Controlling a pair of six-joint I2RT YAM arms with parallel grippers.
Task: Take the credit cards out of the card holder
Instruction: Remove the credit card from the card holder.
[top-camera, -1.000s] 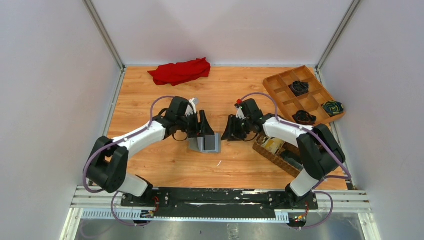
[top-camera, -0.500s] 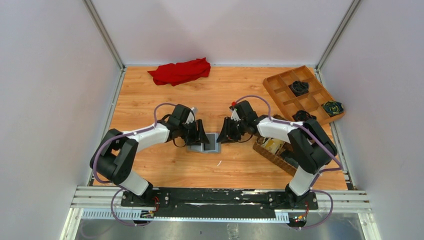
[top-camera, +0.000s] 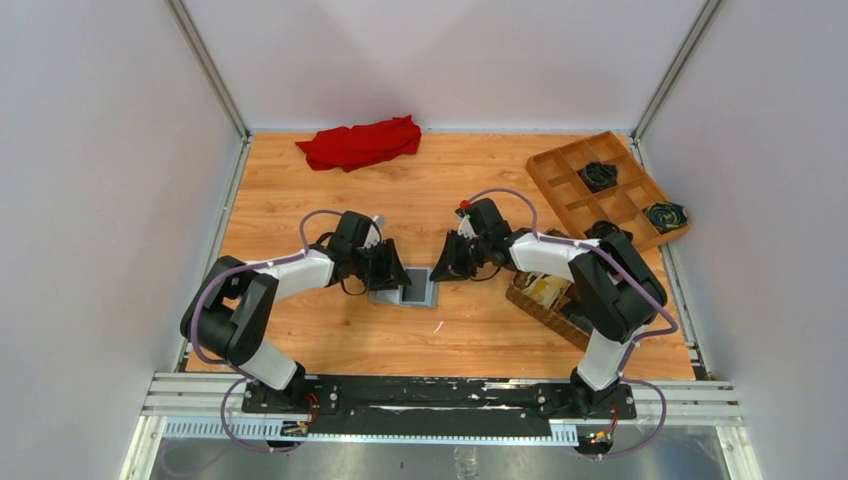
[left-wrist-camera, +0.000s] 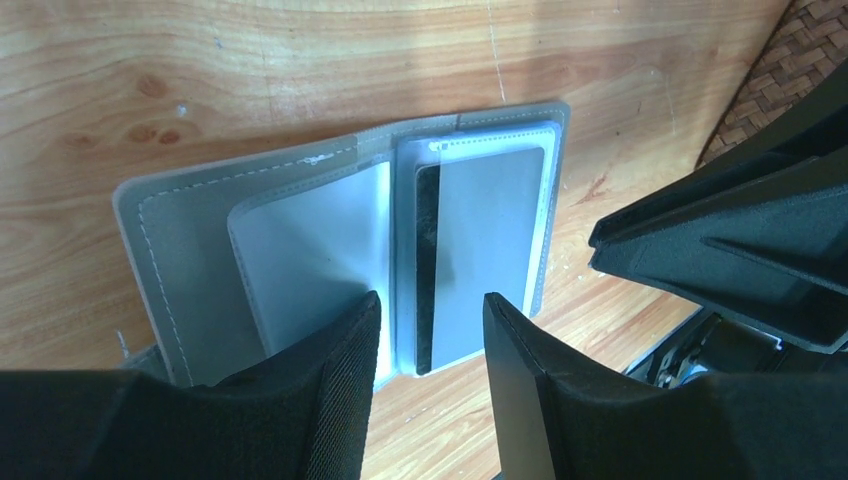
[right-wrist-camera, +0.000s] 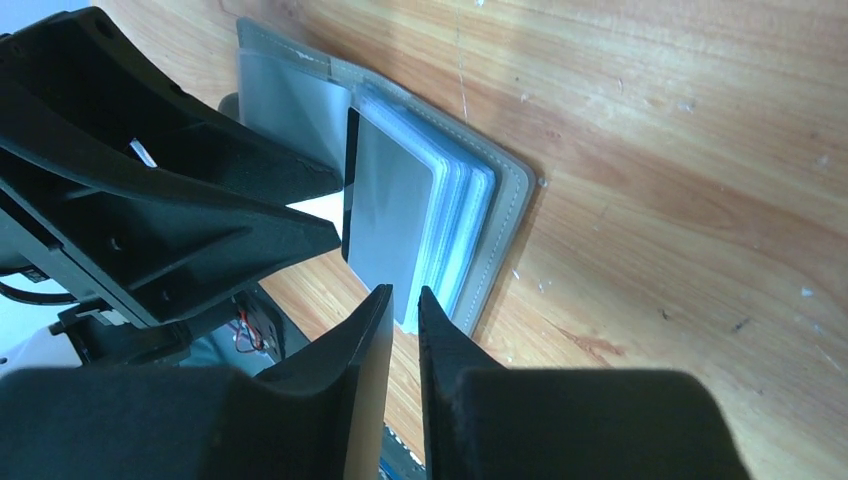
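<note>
Bright even light, soft shadows; wrist views' near foreground blurred.

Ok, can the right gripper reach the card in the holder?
Probably yes: the right gripper is at the outer edge of the card holder, where the card lies in its sleeve; the left gripper is over the spine.

The white-and-black left arm (top-camera: 290, 272) and right arm (top-camera: 545, 258) bend inward, wrists low. The black two-finger left gripper (left-wrist-camera: 430, 312) tilts downward, its fingers set clearly apart. The right gripper (right-wrist-camera: 403, 296), just opposite and facing it, has its fingers barely parted, with only a thin slit between them.
</note>
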